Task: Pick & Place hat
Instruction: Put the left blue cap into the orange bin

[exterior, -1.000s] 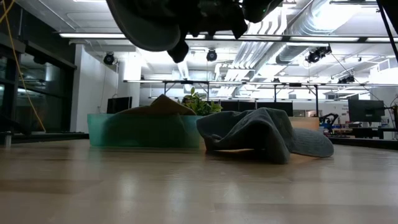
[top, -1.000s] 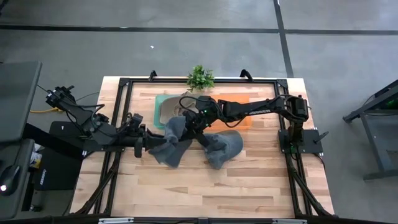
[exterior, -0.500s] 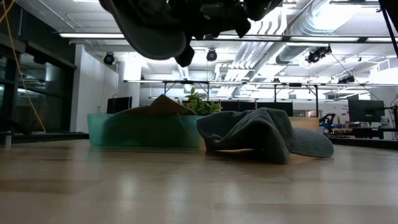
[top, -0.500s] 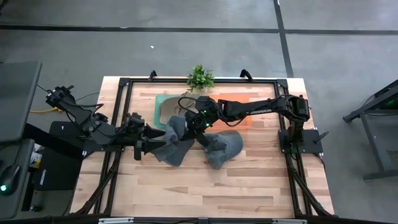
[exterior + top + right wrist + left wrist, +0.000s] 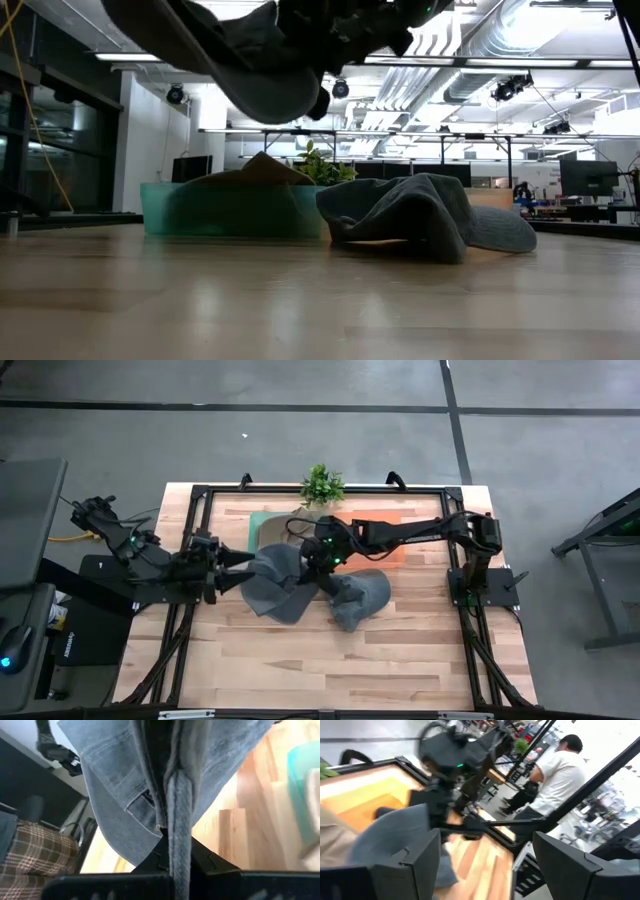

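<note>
A grey hat (image 5: 272, 585) hangs in the air over the table's middle, and my right gripper (image 5: 313, 563) is shut on it; the low view shows this hat (image 5: 240, 50) well above the tabletop. My left gripper (image 5: 238, 562) stands open just left of the hat, with nothing between its fingers (image 5: 420, 865). A second grey hat (image 5: 360, 598) lies crumpled on the table to the right, its crown on the wood (image 5: 430, 215). A brown hat (image 5: 262, 168) sits in the teal bin (image 5: 262, 532). My right gripper pinches a thick seamed fold of the hat (image 5: 179, 835) between its two fingers, several layers together. It comes from the table's right side, slanting down. The hat spreads out beyond the fingers toward the left, slack and lifted clear of the table.
A small potted plant (image 5: 322, 485) stands at the far edge behind the bin. An orange bin stands under the right arm. A person in a white shirt (image 5: 560, 775) stands in the room beyond the table. Bare wood (image 5: 330, 660) fills the near half.
My left gripper has opened, let go of the hat and drawn back toward the table's left edge, rolling as it went. The hat now hangs from my right gripper alone; its freed left part has dropped and spread out.
</note>
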`<state>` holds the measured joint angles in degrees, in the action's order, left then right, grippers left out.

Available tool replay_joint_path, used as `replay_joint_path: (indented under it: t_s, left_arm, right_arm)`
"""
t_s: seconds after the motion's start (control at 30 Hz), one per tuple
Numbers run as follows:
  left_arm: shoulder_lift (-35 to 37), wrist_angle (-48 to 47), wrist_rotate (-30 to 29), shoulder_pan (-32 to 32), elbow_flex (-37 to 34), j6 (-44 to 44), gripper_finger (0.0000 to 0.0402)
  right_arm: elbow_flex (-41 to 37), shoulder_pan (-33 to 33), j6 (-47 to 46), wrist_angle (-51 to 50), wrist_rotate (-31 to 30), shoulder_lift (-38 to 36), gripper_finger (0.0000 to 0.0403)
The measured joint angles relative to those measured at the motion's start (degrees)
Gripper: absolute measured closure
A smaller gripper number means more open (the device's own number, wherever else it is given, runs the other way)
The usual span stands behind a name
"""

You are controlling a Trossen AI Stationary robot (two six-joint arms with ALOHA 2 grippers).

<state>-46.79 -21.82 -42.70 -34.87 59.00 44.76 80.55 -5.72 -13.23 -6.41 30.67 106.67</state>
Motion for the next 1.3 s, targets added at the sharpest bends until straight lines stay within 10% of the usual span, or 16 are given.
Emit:
replay_joint_path:
  t_s: [0.43,1.3]
  left_arm:
    - [2.0,-10.2,-10.7,0.0,0.0,-1.1,0.0126]
    - [9.4,-26.6,-11.6,0.0,0.0,-1.5,0.0126]
  right_arm:
    - [0.0,0.0,-0.8,-16.2,-11.7,-10.0,0.0399]
    - [0.1,-3.9,-5.8,-57.7,-24.8,-22.6,0.0399]
